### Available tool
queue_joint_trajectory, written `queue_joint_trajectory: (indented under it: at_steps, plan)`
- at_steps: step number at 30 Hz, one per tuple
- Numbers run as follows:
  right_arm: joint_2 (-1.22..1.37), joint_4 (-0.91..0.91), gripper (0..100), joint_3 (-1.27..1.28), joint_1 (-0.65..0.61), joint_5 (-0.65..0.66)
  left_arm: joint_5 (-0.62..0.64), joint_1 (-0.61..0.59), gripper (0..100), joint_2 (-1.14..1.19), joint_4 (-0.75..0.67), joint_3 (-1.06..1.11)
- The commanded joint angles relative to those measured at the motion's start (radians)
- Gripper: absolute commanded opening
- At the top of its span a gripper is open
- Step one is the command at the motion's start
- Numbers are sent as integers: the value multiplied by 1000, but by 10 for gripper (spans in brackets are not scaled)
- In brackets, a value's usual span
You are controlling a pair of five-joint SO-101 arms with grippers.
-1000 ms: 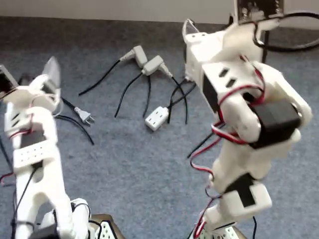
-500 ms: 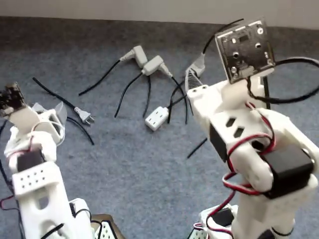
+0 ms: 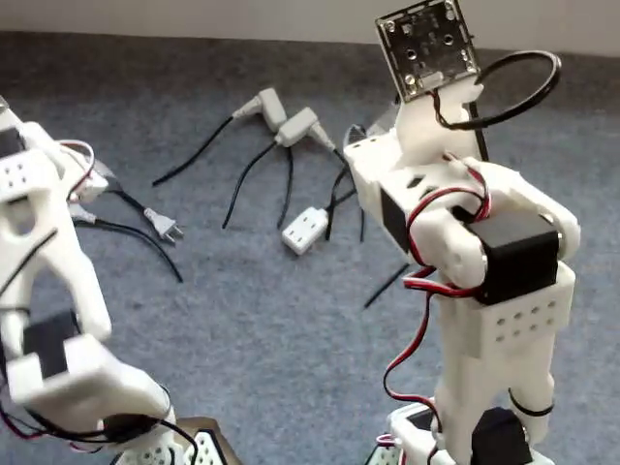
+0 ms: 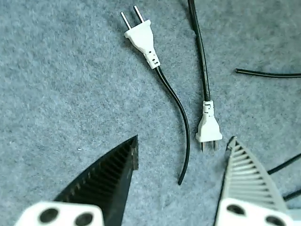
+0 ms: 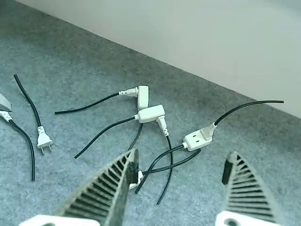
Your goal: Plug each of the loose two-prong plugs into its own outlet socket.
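Observation:
Two white two-prong plugs lie loose on the grey carpet at the left, one (image 4: 140, 34) farther out and one (image 4: 208, 128) close to a fingertip. My left gripper (image 4: 183, 143) hovers open above them, holding nothing. One of the plugs (image 3: 165, 226) lies beside the left arm. Three white outlet sockets (image 3: 260, 105), (image 3: 297, 126), (image 3: 303, 229) lie mid-carpet. My right gripper (image 5: 181, 155) hangs open and empty well above the sockets (image 5: 141, 93), (image 5: 150, 113). Another socket (image 5: 200, 136) has a cord running into it.
Black cords (image 3: 254, 165) trail loosely over the carpet between plugs and sockets. A pale wall (image 5: 211, 37) borders the far edge. The right arm's body (image 3: 484, 252) covers the carpet at the right. Open carpet (image 3: 262, 320) lies in front of the sockets.
Both arms have changed pose: the right wrist with its camera board swung left, and the left gripper came down nearer the carpet. The plugs and sockets have stayed put.

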Motion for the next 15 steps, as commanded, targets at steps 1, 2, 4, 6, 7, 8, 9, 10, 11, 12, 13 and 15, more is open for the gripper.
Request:
queue_joint_trajectory:
  at_steps: [1, 2, 4, 6, 7, 8, 9, 10, 11, 12, 13, 15]
  plan:
    - [1, -13, 278, -38, -27, -8, 133, 21, 295, 320, 95, -414]
    - [1, -4, 278, -38, -38, -6, 169, 21, 295, 380, 110, -478]
    - [2, -1, 278, -36, -62, -6, 244, 19, 295, 489, 132, -602]
    - [2, -1, 278, -36, -74, -6, 308, 8, 295, 579, 149, -711]
    - [2, -1, 278, -24, -77, -5, 339, 5, 295, 618, 160, -763]
    - [2, -7, 278, -5, -77, -5, 365, 2, 295, 651, 170, -811]
    - [2, -10, 278, 12, -77, -5, 388, -5, 295, 682, 181, -855]
    - [2, -12, 278, 25, -77, -5, 411, -8, 295, 710, 190, -897]
    - [2, -27, 278, 39, -77, -3, 428, -15, 295, 736, 198, -932]
    - [2, -44, 278, 56, -77, -3, 448, -19, 295, 760, 203, -960]
    - [2, -56, 278, 70, -77, -3, 460, -22, 295, 782, 204, -981]
    - [2, -74, 278, 88, -77, -3, 466, -36, 295, 816, 204, -998]
